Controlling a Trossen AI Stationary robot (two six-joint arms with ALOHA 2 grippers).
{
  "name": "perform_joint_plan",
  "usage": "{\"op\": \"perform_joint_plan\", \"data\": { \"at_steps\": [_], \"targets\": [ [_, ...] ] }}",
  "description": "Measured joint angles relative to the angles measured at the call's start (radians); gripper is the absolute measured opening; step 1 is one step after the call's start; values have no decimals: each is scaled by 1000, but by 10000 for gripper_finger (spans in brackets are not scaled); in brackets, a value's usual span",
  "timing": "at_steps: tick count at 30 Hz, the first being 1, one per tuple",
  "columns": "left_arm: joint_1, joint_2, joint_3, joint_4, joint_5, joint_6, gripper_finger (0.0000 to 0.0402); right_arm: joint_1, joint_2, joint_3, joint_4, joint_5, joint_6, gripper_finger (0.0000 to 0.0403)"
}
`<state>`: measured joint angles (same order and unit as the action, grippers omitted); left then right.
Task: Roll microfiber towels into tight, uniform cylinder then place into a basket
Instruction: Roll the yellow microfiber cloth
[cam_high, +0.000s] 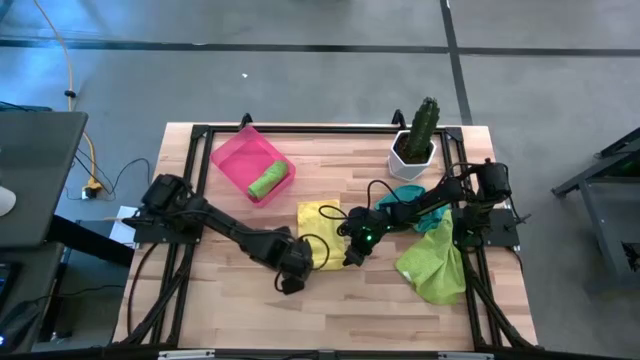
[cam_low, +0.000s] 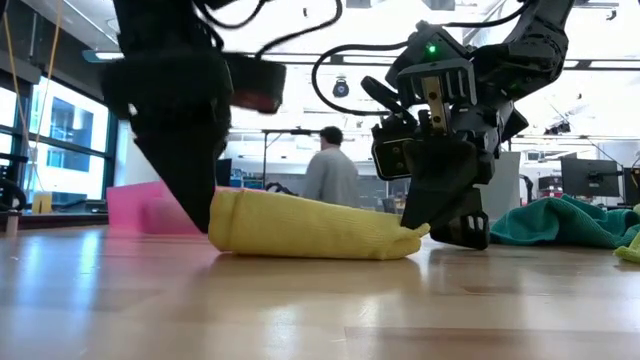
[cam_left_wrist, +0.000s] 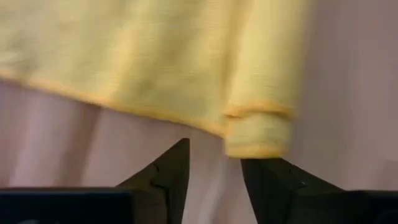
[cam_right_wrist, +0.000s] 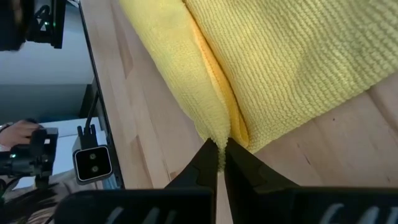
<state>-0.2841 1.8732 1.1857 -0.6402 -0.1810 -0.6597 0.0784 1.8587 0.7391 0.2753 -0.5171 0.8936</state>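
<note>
High view: on the pale wooden worktop (cam_high: 330, 310), one lime green rolled towel (cam_high: 268, 181) is seen lying already in the shallow bright pink plastic basket (cam_high: 238, 158) at upper left of centre. The soft yellow microfiber towel (cam_high: 318, 222) lies mid-frame between the left tool (cam_high: 292, 268) and the right tool (cam_high: 356, 247); a teal towel (cam_high: 412, 194) and a large green towel (cam_high: 436, 262) wait unrolled at right. One of four is judged done.

Low view: the yellow towel (cam_low: 310, 225) is seen as a low, loose fold, not yet a tight cylinder.

Left wrist view: the left tool (cam_left_wrist: 214, 177) is shown with fingers apart, empty, just beside a small rolled corner of the yellow cloth (cam_left_wrist: 258, 134).

Right wrist view: the right tool (cam_right_wrist: 221, 155) is seen clamped together on the towel's folded edge (cam_right_wrist: 217, 127).
</note>
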Motion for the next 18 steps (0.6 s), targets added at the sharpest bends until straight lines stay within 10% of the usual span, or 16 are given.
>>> {"op": "perform_joint_plan", "data": {
  "at_steps": [18],
  "targets": [
    [-139,-7,88,115,-204,255,139,1,0,-1,5,34,1,1]
  ]
}}
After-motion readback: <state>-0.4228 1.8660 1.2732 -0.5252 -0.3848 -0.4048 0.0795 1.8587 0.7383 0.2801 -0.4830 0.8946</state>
